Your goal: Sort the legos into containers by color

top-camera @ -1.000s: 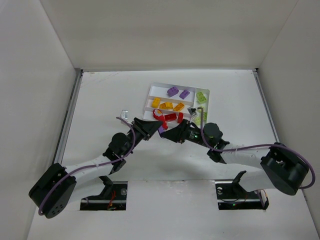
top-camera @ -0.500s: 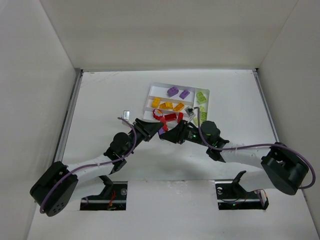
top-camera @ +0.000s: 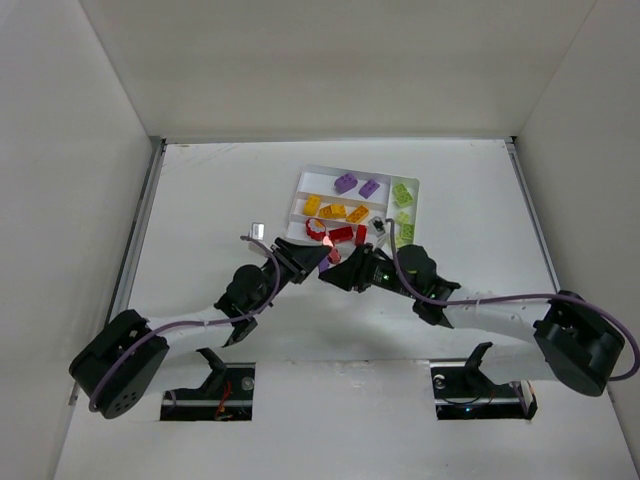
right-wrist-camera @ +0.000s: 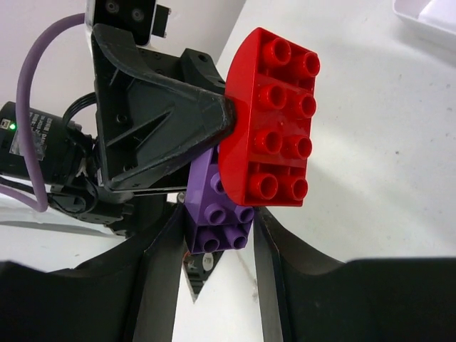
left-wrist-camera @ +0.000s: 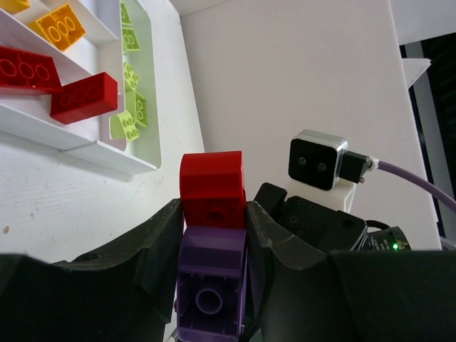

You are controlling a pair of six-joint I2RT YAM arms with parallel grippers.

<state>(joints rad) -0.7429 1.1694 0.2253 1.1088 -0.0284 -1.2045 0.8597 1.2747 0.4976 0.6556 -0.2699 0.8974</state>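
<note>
Two legos locked into one red-and-purple stack hang just off the tray — my left gripper and right gripper both pinched onto it from opposite sides, I judge to pry the colours apart before binning them.

the red brick and purple brick are smooth, glossy plastic. the black fingers look matt plastic. the white tray is shiny plastic; the tabletop matt, faintly speckled.
</note>
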